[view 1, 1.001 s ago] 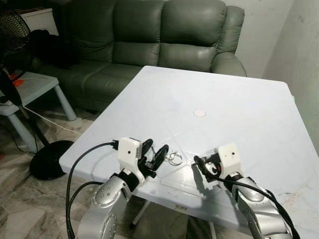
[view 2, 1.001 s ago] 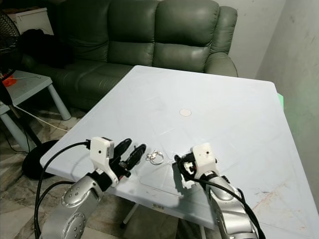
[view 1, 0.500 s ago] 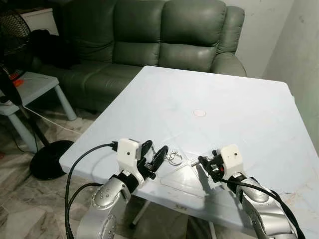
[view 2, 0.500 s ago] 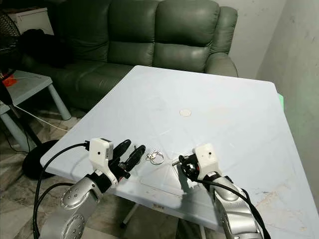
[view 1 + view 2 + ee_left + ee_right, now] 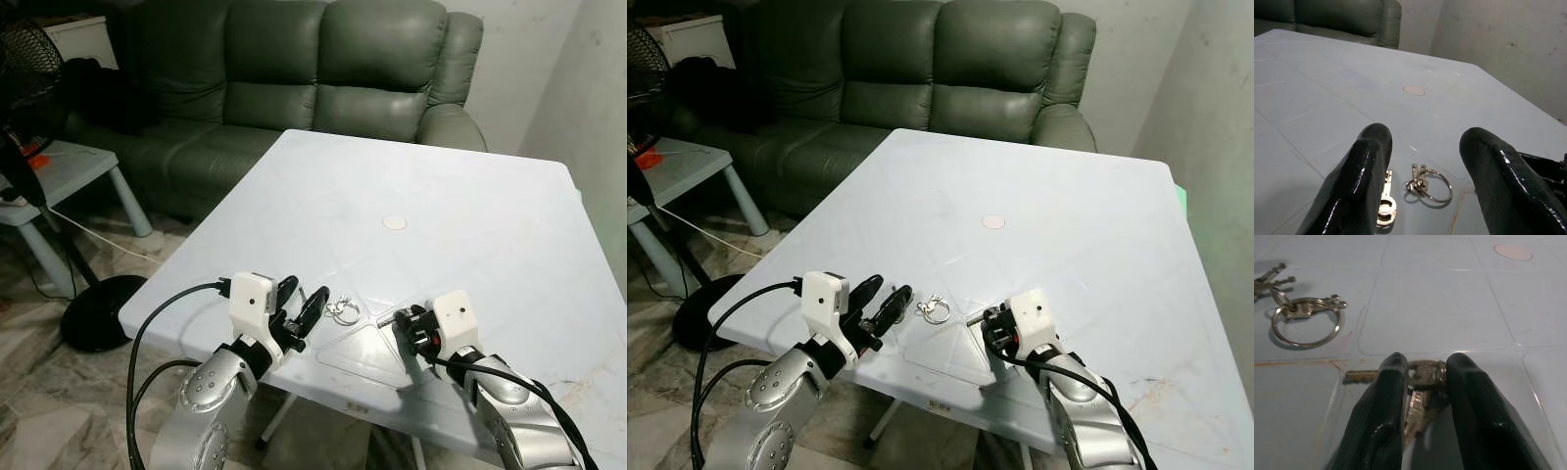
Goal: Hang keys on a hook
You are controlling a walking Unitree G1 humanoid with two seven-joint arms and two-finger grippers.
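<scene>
Pale blue, the counter (image 5: 470,196) stands before a green sofa (image 5: 294,69). Right claw (image 5: 1422,377) stands partly open over a key (image 5: 1422,369) flat on the counter; it should close, then lift straight, keeping the pinch firm. Beside that key lies the key ring (image 5: 342,311), and beyond it the left claw (image 5: 300,304) hovers wide apart.

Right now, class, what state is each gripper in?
Left gripper: open, holding nothing.
Right gripper: partly open over a key, holding nothing.
</scene>
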